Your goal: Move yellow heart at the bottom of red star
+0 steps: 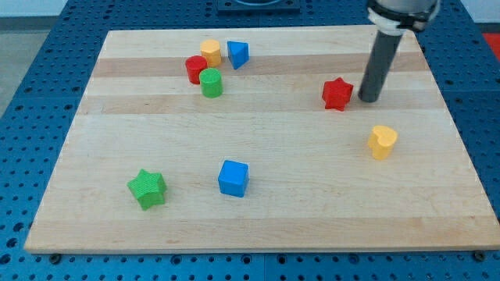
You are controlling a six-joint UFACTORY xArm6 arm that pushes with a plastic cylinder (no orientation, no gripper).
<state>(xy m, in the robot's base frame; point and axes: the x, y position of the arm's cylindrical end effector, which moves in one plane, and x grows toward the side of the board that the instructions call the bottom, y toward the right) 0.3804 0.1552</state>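
Note:
The yellow heart (382, 141) lies on the wooden board at the view's right, below and to the right of the red star (337, 94). The two are apart by about a block's width. My tip (368, 100) rests on the board just to the right of the red star, close to it, and above and left of the yellow heart. The dark rod rises from the tip toward the view's top right.
A red cylinder (195, 69), a yellow block (210, 52), a blue triangular block (237, 55) and a green cylinder (211, 82) cluster at the top left. A blue cube (233, 178) and a green star (147, 188) lie at the bottom left. The board's edge (469, 156) runs along the right.

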